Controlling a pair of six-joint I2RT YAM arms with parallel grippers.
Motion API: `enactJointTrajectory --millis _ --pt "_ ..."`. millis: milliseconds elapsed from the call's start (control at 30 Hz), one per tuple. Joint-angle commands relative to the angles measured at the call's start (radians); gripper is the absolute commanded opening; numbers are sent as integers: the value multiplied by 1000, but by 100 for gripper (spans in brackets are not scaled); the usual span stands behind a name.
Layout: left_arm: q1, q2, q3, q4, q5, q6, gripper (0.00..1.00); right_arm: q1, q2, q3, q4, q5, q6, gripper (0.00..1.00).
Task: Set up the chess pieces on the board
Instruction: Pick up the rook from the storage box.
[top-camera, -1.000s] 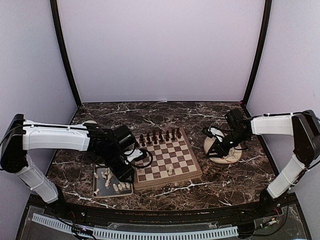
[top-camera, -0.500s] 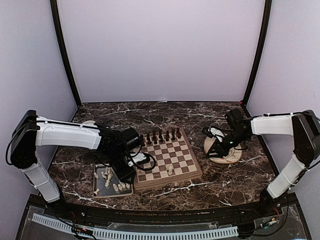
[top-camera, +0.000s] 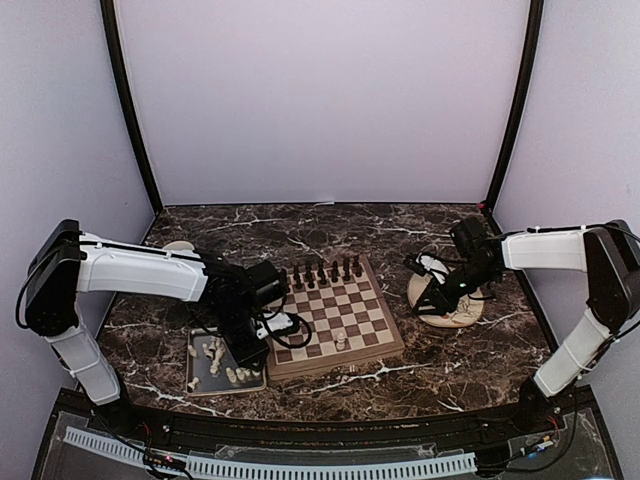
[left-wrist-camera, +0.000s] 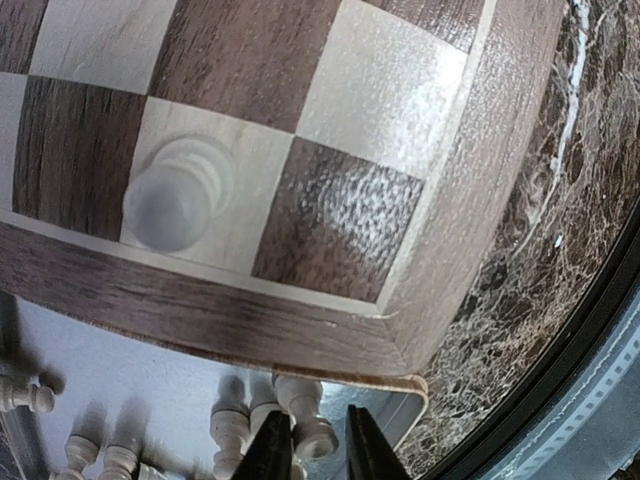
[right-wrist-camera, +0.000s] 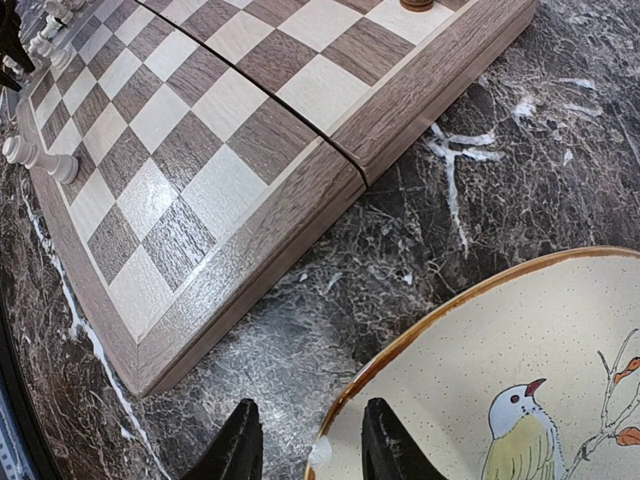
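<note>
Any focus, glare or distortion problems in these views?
Left wrist: the cream piece on the board is soft, out of focus; glare on one dark square; board edges bow from the lens. Right wrist: sharp on board and plate. Top: evenly lit, pieces tiny.

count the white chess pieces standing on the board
2. One white piece stands about midway along the near row of the board. Another is on a light square by the near left corner, beside the tray. The left arm may hide others.
</note>
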Motion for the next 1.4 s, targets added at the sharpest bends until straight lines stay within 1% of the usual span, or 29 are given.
enactJointTrajectory --millis 0,300,633,833,1100,1367 --pt "-7 -1 2 -34 -10 18 18 -3 9 13 -8 1 -11 35" --pt "-7 -9 3 -40 -3 14 0 -3 9 14 -8 1 -10 35" --pt "-6 -89 14 -32 52 -13 0 -3 8 15 -9 -6 -10 35" --pt "0 -106 6 -15 94 -11 0 -3 8 16 -10 -8 -10 35" --pt "1 -83 32 -42 61 1 0 -3 8 16 -10 -7 -11 35" --pt "-3 -5 76 -82 -16 -7 0 -3 9 15 -13 -4 -13 35"
